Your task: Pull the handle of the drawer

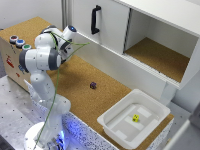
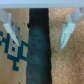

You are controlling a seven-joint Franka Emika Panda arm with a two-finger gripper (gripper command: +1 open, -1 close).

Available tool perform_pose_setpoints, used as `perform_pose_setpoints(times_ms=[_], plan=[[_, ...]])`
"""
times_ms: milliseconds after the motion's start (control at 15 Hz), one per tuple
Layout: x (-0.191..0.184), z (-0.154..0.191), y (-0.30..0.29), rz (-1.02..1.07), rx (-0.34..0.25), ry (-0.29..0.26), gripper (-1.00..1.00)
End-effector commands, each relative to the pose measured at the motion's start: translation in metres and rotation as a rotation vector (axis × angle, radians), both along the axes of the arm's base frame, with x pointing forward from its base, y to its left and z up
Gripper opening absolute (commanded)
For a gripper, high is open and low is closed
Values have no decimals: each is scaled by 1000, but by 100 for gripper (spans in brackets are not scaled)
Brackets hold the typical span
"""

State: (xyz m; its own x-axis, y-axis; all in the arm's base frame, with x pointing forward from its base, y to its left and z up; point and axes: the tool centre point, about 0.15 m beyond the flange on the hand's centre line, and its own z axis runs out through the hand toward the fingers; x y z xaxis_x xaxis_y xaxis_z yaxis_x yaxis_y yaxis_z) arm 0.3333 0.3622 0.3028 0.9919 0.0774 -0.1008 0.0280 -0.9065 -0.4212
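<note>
One cork worktop (image 1: pixel 75 82); white bin (image 1: pixel 134 119) beside cabinet (image 1: pixel 145 35).

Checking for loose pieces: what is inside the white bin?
Inside the white bin lies one small yellow die. The rest of its floor looks bare; the strip behind its near wall is hidden.

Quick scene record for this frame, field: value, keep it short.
arm: Panda on the exterior view's left, bent over the cork surface
tool: open, holding nothing; both fingers visible in the wrist view
handle: black handle on the white cabinet front, untouched, tool well away from it
cabinet: open compartment with cork floor, on the exterior view's right of the handle
tray: white tray at the cork's near edge, holding a yellow die
loose item: small dark die on the cork
task state: not yet pulled
</note>
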Motion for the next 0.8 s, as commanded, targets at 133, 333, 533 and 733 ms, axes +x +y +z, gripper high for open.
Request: perform_pose_setpoints(times_ms=[133, 333, 533, 733], plan=[[-2, -17, -1, -21, 52, -35, -100], [-7, -21, -16, -54, 50, -24, -100], [-12, -25, -39, -106, 46, -28, -100], [-14, -30, -71, -159, 42, -29, -100]])
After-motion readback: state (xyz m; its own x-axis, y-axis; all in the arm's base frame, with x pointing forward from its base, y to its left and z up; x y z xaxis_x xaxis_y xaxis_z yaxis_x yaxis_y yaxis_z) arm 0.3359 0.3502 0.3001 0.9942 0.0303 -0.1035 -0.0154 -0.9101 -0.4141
